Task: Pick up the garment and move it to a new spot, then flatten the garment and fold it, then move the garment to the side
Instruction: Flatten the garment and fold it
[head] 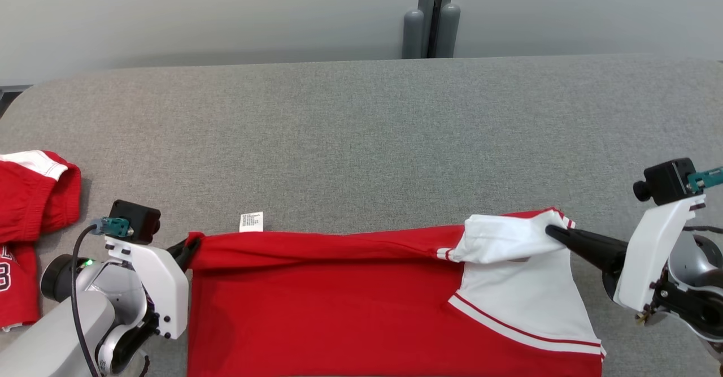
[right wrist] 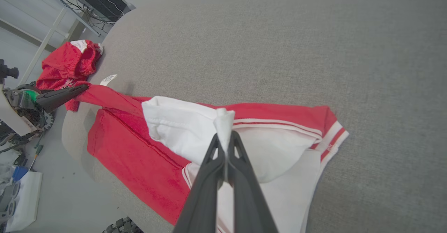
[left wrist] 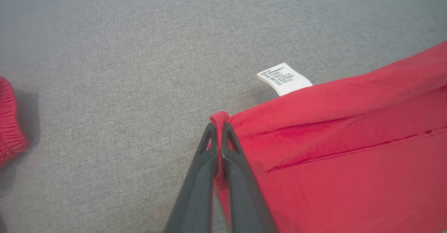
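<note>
Roughly mid-fold; garment (head: 339,309) spread at the table's (head: 361,139) near edge; left gripper (head: 191,248) pinching its red corner, right gripper (head: 551,231) pinching the white panel; edge raised off the table, fold not laid; move aside pending, I'd judge.

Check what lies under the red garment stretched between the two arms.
Grey table shows beside the garment, and a white label pokes out past its far edge. Whatever lies beneath the cloth itself is covered.
</note>
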